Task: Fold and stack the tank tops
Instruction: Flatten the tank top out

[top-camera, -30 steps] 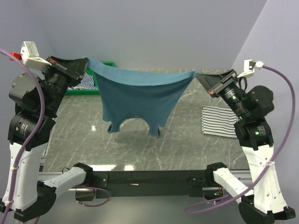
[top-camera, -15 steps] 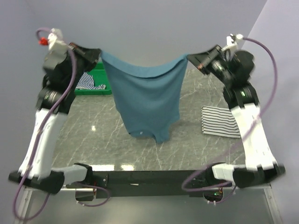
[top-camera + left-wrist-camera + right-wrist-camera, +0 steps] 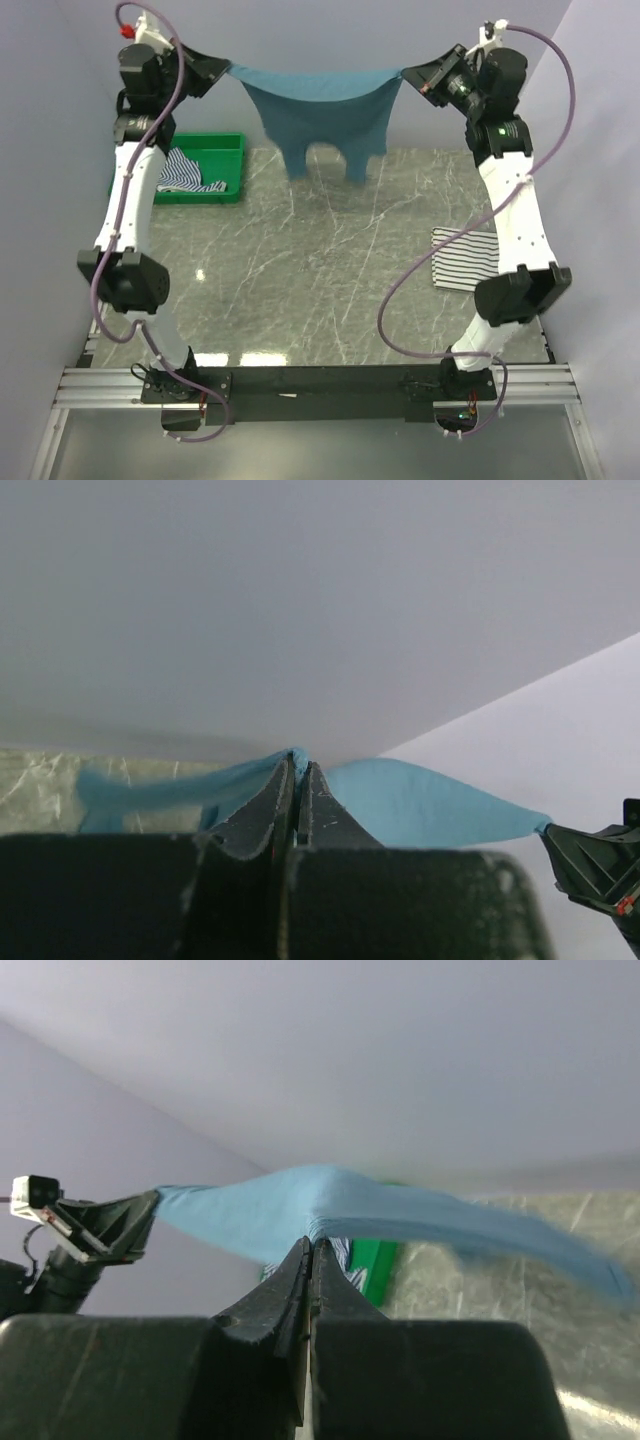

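The plain teal-blue tank top hangs stretched high over the far edge of the table, straps pointing down. My left gripper is shut on its left hem corner and my right gripper is shut on its right corner. In the left wrist view the gripper pinches blue cloth; in the right wrist view the gripper pinches the same tank top. A white tank top with black stripes lies folded on the table at the right. A blue-and-white striped tank top lies crumpled in the tray.
A green plastic tray sits at the far left of the marble table. Grey walls close in behind and on both sides. Both arms reach up tall, with purple cables looping beside them.
Both arms have pushed toward the back wall, carrying the teal-blue tank top over the far edge of the table. The cloth is now slacker between the grippers.
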### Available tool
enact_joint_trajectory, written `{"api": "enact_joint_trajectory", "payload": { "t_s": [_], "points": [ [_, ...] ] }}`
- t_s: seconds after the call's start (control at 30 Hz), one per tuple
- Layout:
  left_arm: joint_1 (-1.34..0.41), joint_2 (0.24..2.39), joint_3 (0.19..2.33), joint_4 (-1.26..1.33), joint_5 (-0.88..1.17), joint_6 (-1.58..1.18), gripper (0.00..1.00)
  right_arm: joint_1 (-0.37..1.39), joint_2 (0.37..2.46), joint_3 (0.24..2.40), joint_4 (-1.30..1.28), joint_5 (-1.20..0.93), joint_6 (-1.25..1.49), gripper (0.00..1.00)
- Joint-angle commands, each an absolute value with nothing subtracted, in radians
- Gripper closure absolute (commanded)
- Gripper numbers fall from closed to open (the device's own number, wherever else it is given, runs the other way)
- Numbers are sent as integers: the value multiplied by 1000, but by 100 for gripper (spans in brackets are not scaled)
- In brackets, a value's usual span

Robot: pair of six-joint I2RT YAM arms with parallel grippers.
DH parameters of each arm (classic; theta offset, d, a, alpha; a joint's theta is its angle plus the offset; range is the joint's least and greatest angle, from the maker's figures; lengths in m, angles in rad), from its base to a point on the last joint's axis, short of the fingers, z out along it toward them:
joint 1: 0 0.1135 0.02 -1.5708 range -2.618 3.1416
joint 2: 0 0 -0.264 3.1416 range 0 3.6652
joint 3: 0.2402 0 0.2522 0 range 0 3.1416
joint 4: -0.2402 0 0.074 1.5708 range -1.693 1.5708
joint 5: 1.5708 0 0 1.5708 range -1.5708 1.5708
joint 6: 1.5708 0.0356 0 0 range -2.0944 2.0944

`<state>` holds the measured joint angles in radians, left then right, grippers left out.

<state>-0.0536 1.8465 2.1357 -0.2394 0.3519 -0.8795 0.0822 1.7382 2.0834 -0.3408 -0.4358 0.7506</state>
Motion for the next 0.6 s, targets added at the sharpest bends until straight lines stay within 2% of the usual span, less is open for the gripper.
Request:
{"api": "enact_joint_trajectory", "payload": {
  "t_s": [0.0,0.07,0.27,0.47,0.57],
  "points": [
    [-21,1674,2015,-112,428,-902,99,75,1614,1934,-249,-445,729,100],
    [-21,1640,1913,-97,433,-910,99,72,1545,1806,-232,-430,729,100],
    [-38,1494,1276,21,486,-1018,100,71,1346,1110,-91,-416,768,100],
    [-66,1339,791,-26,399,-1060,99,69,1278,713,-129,-402,715,100],
    [-80,1316,653,-43,396,-1068,99,66,1272,591,-143,-405,703,100]
  ]
}}
